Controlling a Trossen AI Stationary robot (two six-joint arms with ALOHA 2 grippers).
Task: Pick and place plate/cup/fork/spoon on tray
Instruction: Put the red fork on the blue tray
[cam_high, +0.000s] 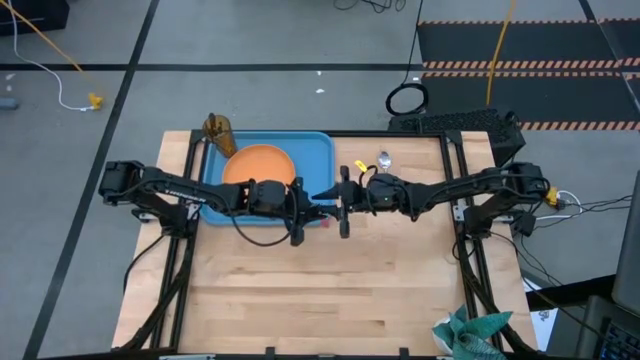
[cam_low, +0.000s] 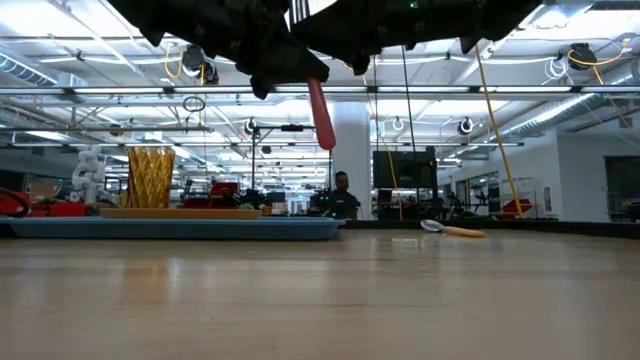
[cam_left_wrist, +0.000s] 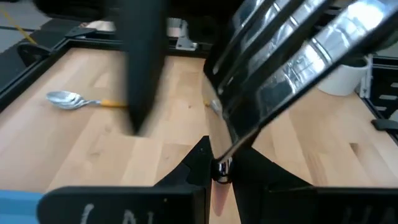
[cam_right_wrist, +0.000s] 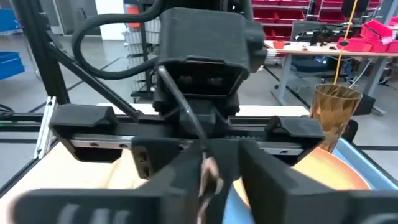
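The light-blue tray (cam_high: 318, 150) lies at the table's far left. The orange plate (cam_high: 262, 163) lies flat on it, and the amber cup (cam_high: 219, 131) stands upright at its far left corner. The spoon (cam_high: 384, 160) lies on the bare wood to the right of the tray. My left gripper (cam_high: 310, 207) is shut on the fork (cam_low: 320, 112), in the air just past the tray's right edge. My right gripper (cam_high: 336, 200) faces it closely from the right, open, its fingers apart on either side of the fork and touching nothing. My left gripper pinches the fork between its two fingertips where the pink handle meets the metal neck (cam_left_wrist: 219, 176). The fingers come level from the table's left. The fork is lifted clear: its red-pink handle (cam_low: 321, 118) hangs below the fingers and its tines (cam_left_wrist: 292, 56) stand above them.
The spoon also shows in the low view (cam_low: 452, 231) and in the left wrist view (cam_left_wrist: 69, 99). A green cloth (cam_high: 470, 335) lies at the near right corner. The near half of the wooden table (cam_high: 320, 300) is bare. A person (cam_low: 342, 196) shows far behind the table.
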